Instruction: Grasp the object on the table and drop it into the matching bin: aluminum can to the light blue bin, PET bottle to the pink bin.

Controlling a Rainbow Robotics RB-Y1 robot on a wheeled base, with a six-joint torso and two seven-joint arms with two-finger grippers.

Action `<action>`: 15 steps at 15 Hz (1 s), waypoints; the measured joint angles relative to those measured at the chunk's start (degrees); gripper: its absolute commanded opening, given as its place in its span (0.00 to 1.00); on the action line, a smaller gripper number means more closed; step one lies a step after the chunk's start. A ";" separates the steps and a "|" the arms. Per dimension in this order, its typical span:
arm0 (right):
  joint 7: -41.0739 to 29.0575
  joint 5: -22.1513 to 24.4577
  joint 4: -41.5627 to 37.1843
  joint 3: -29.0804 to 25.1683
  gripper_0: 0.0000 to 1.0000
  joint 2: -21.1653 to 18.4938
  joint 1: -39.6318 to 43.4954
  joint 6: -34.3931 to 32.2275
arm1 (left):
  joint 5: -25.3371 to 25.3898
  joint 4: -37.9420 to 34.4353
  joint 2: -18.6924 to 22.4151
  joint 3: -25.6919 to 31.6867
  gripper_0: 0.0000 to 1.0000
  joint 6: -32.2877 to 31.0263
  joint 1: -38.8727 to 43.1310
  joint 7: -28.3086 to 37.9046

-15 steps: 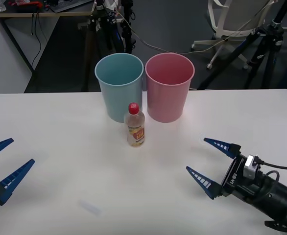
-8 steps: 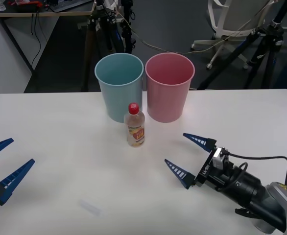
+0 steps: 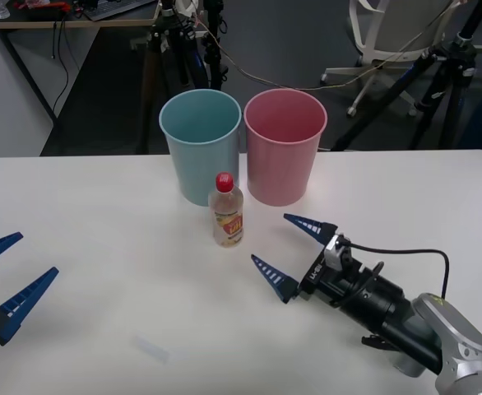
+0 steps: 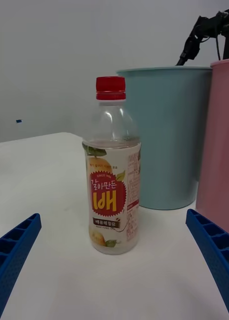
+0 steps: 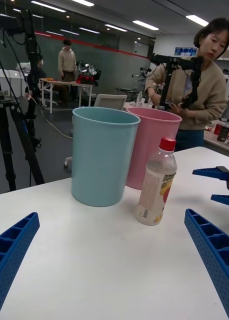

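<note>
1. Upright on the white table (image 3: 101,214), the PET bottle (image 3: 226,211) stands nearer the far edge than the near one, roughly midway between the left and right edges; it has a red cap and a whitish label with yellow pears and a red badge.
2. Just behind the bottle, the light blue bin (image 3: 201,144) and the pink bin (image 3: 284,145) stand side by side close to the far edge, the blue one toward the robot's left; whether their walls touch cannot be told. The bottle sits in front of the gap between them, close to the blue bin's base.
3. Low over the table, the right gripper (image 3: 291,251) lies to the bottle's right and a little nearer the near edge, its blue ribbed fingers spread wide, holding nothing and aimed at the bottle, with a clear gap between tips and bottle.
4. Near the table's near left corner, the left gripper (image 3: 9,270) hangs with its fingers wide apart and nothing between them, well apart from the bottle.
</note>
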 measured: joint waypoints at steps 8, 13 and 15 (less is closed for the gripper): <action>1.03 1.42 0.05 -0.11 1.00 3.36 -1.66 5.45 | 0.00 0.00 0.00 0.00 1.00 0.00 0.00 0.00; 1.35 2.11 0.03 -0.04 1.00 4.29 -2.06 7.00 | 0.00 0.00 0.00 0.00 1.00 0.00 0.00 0.00; 1.29 2.82 0.04 0.16 1.00 5.55 -2.17 8.37 | 0.00 0.00 0.00 0.00 1.00 0.00 0.00 0.00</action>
